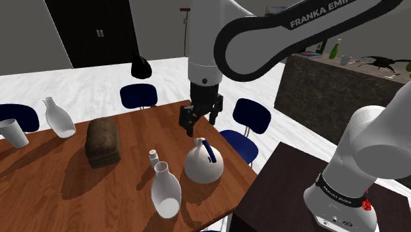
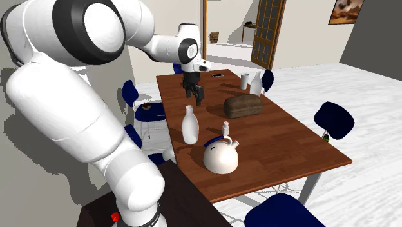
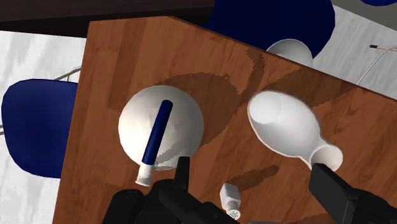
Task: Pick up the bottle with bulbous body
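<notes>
So the end effector point(image 1: 199, 122) is spread wide open with nothing in it, hanging above the wooden counter point(image 1: 39, 191) and not touching any of the stuff down there. In the wrist view the 2 black fingers point(image 3: 183, 167) stand well apart, with bare wood between them plus a small white shaker point(image 3: 230, 198) standing on the counter.

The thing to grab, the round-bellied bottle point(image 3: 184, 114) with the dark blue handle, is off to the outside of 1 finger, not between them. In the shoulder view that bottle point(image 1: 197, 165) stands upright just below the end effector, near the counter edge closest to the stand. In the second exterior view point(image 2: 219, 158) it's the item nearest the camera on the counter, and the end effector point(image 2: 195, 97) is further up the same side.

Next to it is a plain white bottle point(image 1: 166, 191) with a narrower neck, close by but not touching; from the wrist camera its neck point(image 3: 324, 156) comes right up beside the other finger. The shaker point(image 1: 153, 156) is just behind those 2.

Further out there's a brown bread loaf point(image 1: 102, 140) mid-counter, then another white bottle point(image 1: 58, 117) and a white cup point(image 1: 14, 132) at the far end. Dark blue chairs point(image 1: 250, 115) stand around the counter.
</notes>
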You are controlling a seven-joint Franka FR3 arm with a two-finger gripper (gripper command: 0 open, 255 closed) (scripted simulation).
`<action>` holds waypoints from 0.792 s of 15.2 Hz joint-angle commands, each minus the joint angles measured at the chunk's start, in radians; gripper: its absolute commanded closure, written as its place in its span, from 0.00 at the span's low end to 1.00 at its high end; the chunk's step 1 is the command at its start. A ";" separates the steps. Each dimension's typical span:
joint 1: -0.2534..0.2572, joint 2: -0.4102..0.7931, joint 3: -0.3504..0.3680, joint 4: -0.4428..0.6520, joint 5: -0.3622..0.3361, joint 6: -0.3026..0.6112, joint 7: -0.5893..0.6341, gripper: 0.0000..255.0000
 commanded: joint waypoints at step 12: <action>0.070 0.549 0.116 0.302 -0.325 0.148 0.395 0.00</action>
